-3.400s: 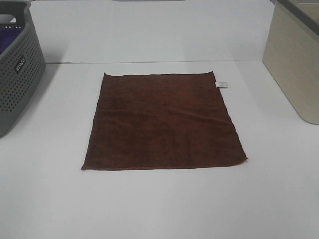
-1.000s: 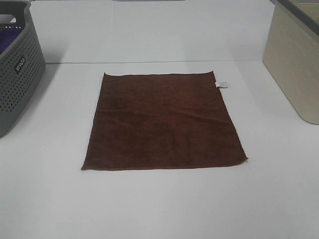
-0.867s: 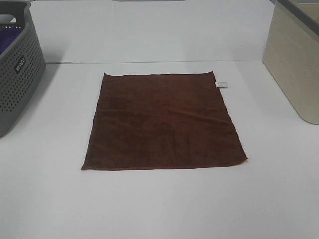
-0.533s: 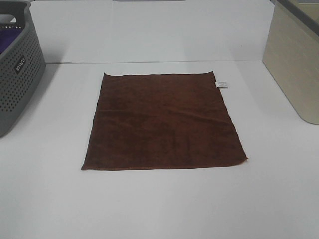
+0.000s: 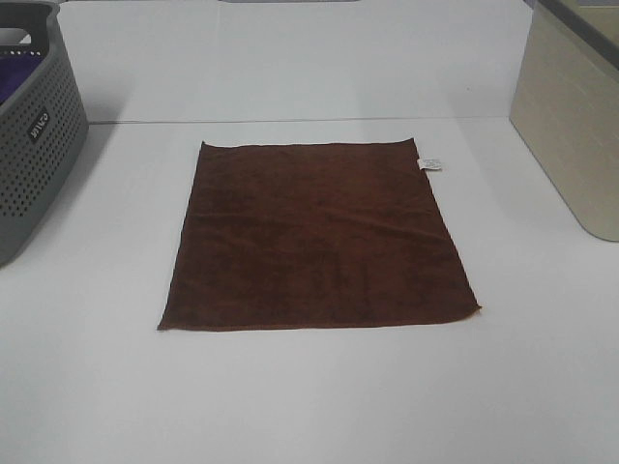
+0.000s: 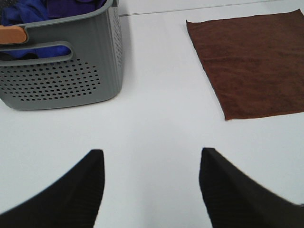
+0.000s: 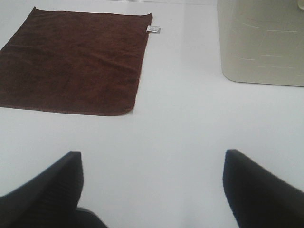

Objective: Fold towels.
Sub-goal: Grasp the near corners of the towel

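A dark reddish-brown square towel lies flat and unfolded in the middle of the white table, with a small white tag at its far right corner. It also shows in the left wrist view and in the right wrist view. My left gripper is open and empty, over bare table short of the towel's near left corner. My right gripper is open and empty, over bare table short of the towel's near right corner. Neither gripper shows in the exterior high view.
A grey perforated basket stands at the far left with purple cloth inside it; it also shows in the left wrist view. A beige bin stands at the far right, also seen in the right wrist view.
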Controlling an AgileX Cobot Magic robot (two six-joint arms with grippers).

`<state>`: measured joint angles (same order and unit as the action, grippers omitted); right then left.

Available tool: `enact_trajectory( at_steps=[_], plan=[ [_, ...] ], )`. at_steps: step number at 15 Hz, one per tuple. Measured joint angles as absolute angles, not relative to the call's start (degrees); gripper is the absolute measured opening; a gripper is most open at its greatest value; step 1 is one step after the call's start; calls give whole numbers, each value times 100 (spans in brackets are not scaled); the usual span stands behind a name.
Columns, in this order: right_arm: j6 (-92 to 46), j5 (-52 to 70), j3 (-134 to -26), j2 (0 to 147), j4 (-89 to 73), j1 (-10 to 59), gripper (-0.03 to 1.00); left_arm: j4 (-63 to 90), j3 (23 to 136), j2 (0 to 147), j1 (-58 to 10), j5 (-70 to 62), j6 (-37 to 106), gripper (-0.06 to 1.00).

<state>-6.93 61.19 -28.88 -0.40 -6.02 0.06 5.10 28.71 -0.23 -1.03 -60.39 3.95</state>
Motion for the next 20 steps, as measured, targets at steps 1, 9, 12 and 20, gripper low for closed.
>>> enact_trajectory(
  at_steps=[1, 9, 12, 20],
  plan=[
    [-693, 6119, -2888, -40, -596, 6, 77, 510, 2871, -23, -103, -6039, 395, 57],
    [-653, 3329, -2997, 1845, -567, 11, 77, 1197, 2796, 1398, -103, -3025, 395, 57],
    [-367, 2613, -2997, 2928, -579, 11, 77, 2366, 2790, 2624, -103, -2527, 395, 57],
    [-653, 3105, -3466, 6904, -2194, 11, 76, 5781, 2922, 7305, -103, -2487, 2452, 57]
  ],
)
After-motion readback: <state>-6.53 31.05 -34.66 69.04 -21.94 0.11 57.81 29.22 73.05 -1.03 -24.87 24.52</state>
